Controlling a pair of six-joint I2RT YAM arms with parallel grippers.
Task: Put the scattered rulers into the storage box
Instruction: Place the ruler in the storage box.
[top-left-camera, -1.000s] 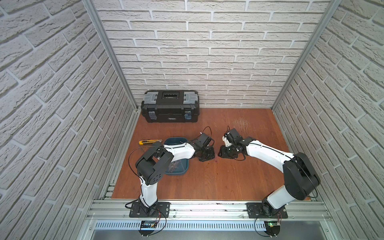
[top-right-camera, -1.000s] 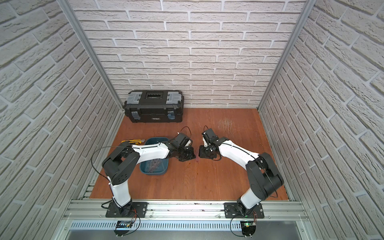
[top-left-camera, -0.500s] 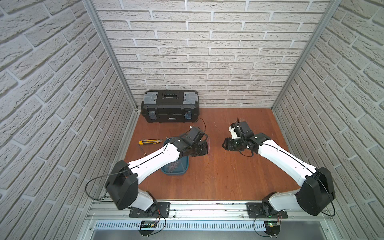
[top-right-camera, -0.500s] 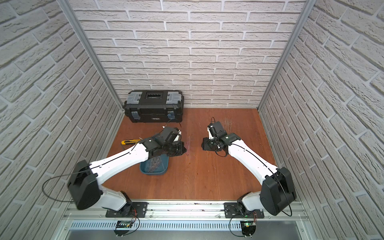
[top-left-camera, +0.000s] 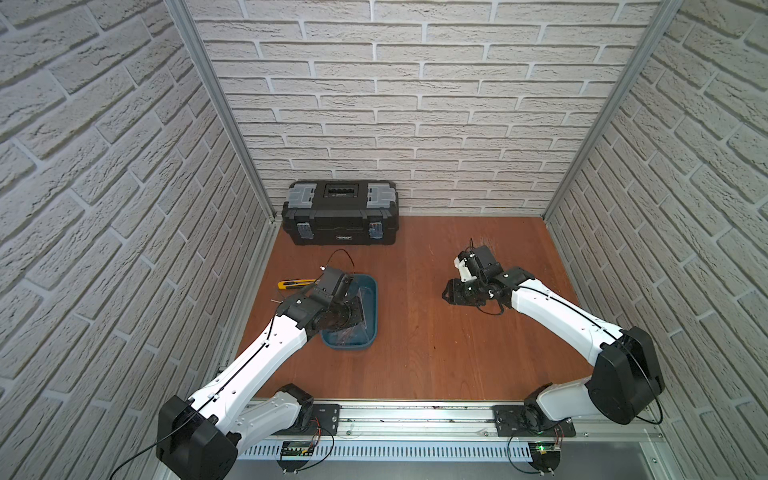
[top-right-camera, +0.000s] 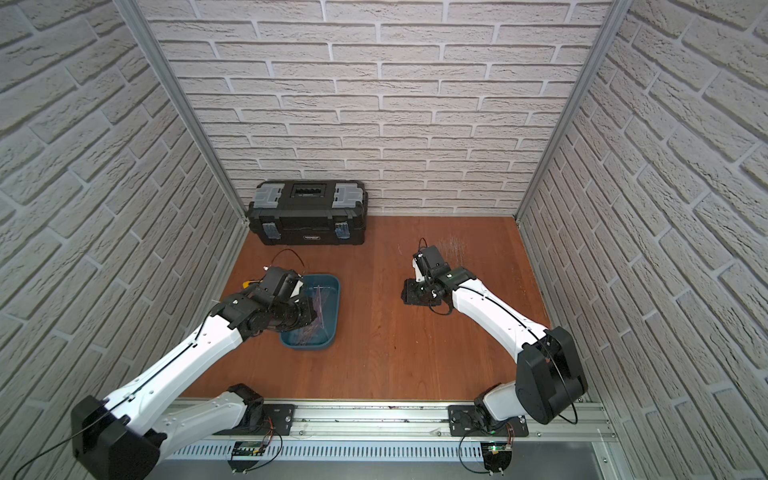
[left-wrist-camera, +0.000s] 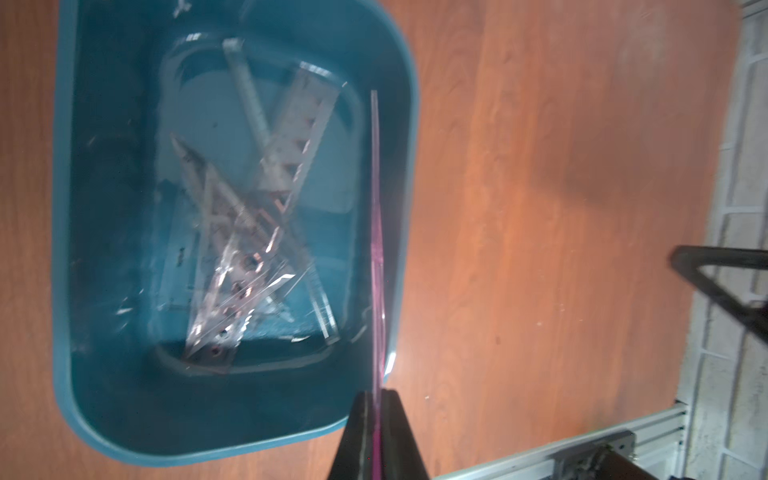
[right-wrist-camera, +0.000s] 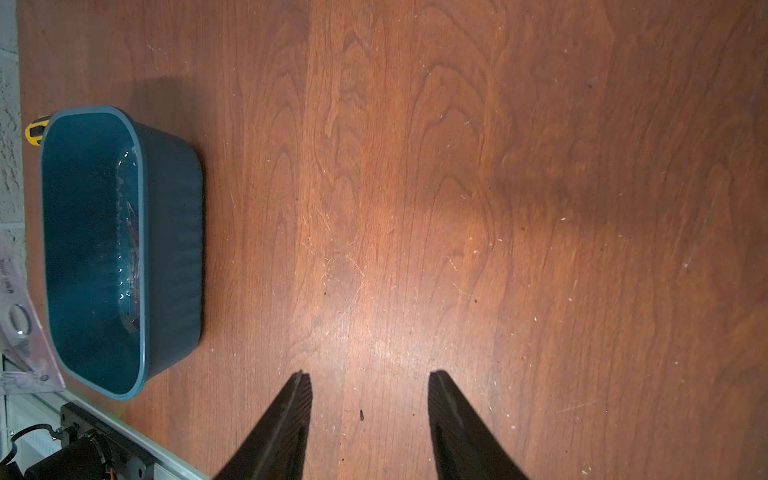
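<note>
The teal storage box (top-left-camera: 349, 347) (top-right-camera: 337, 307) sits left of centre on the wooden table. Several clear rulers (left-wrist-camera: 249, 232) lie crossed inside the storage box (left-wrist-camera: 62, 249). My left gripper (left-wrist-camera: 377, 395) (top-left-camera: 355, 316) hangs over the box's right side. It is shut on a thin pink-tinted ruler (left-wrist-camera: 377, 249), seen edge-on and reaching along just inside the right rim. My right gripper (right-wrist-camera: 368, 374) (top-left-camera: 446, 293) is to the right of the box (right-wrist-camera: 174, 249), low over bare wood. It is open with nothing between its fingers.
A black toolbox (top-left-camera: 340, 212) stands against the back wall. A yellow utility knife (top-left-camera: 291, 284) lies just left of the box. Brick walls close in three sides, and a metal rail (top-left-camera: 415, 415) runs along the front edge.
My left arm has swung left from the table's middle to above the box, carrying the ruler. My right gripper has risen a little, jaws slightly wider.
</note>
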